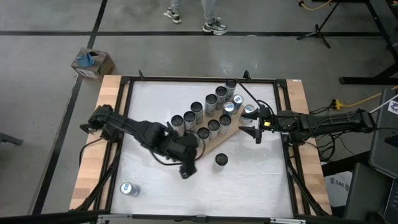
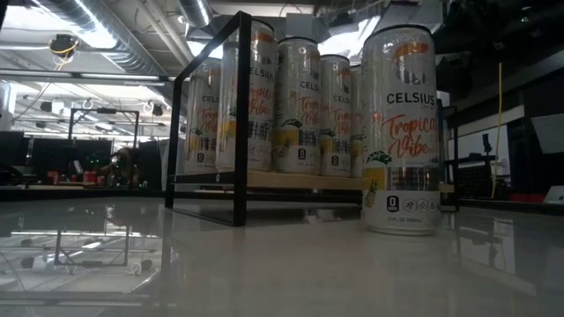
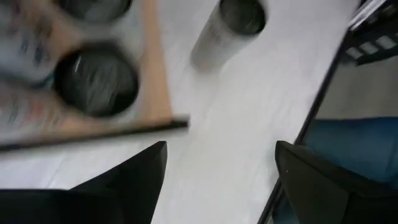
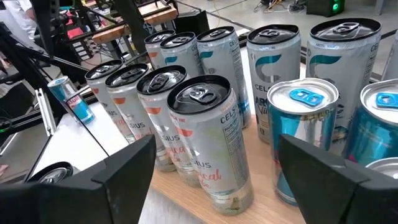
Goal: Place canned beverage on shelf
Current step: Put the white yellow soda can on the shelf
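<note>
The shelf [image 1: 210,147], a light-brown board in a black frame, lies slantwise in the middle of the table and carries several upright cans [image 1: 205,109]. It also shows in the low view [image 2: 291,180]. One Celsius can [image 1: 221,160] stands upright on the table just near of the shelf; it also shows in the low view [image 2: 401,132] and in the left wrist view [image 3: 227,31]. My left gripper [image 1: 186,170] hovers open and empty left of that can, by the shelf's near corner. My right gripper [image 1: 252,127] is open and empty at the shelf's right end, facing the cans [image 4: 205,137].
A small blue-and-silver can [image 1: 129,189] stands upright near the table's near left corner. Pale wooden planks [image 1: 93,149] and a black frame [image 1: 289,143] edge the table. Blue-topped cans [image 1: 237,99] stand at the shelf's right end. A person's feet [image 1: 214,25] show beyond the far edge.
</note>
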### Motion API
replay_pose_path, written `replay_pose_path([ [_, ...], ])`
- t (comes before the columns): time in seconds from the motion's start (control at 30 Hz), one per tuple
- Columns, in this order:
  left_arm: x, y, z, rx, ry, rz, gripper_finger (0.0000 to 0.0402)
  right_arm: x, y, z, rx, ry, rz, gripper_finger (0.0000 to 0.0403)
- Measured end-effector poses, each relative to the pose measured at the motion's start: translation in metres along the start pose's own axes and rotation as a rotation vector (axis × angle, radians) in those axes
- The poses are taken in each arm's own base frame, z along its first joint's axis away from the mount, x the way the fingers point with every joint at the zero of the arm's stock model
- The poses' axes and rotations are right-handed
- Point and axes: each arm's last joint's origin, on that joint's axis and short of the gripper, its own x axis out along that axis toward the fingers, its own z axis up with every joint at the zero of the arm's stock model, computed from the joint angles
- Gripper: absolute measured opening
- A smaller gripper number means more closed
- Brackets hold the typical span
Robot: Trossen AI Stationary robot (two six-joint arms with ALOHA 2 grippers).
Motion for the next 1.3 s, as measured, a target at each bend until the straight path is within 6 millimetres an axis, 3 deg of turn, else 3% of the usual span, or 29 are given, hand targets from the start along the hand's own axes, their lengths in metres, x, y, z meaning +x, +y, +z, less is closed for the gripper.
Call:
replay_pose_path([
  [0.23,-0.008,-0.003,-0.025,-0.01,0.074,0.077,0.0289,0.0,0.001,0.0,0.037,0.017,0.048,0.0324],
  [0.43,-0.01,-0.004,-0.031,0.006,0.07,0.098,0.0289,-0.003,0.014,-0.001,0.096,0.031,0.193,0.0324],
  [0.63,-0.01,-0.002,-0.033,0.017,0.069,0.134,0.0289,-0.013,0.04,0.003,0.106,-0.078,0.277,0.0324],
  [0.93,-0.01,-0.002,-0.033,0.019,0.066,0.136,0.0289,-0.025,0.077,-0.013,0.119,-0.153,0.184,0.0324],
  [1.1,-0.01,-0.002,-0.033,0.019,0.066,0.135,0.0289,-0.023,0.104,-0.029,0.135,-0.199,0.116,0.0324],
  [1.3,-0.01,-0.004,-0.035,0.025,0.067,0.133,0.0289,-0.009,0.151,-0.04,0.02,-0.191,-0.035,0.0324],
])
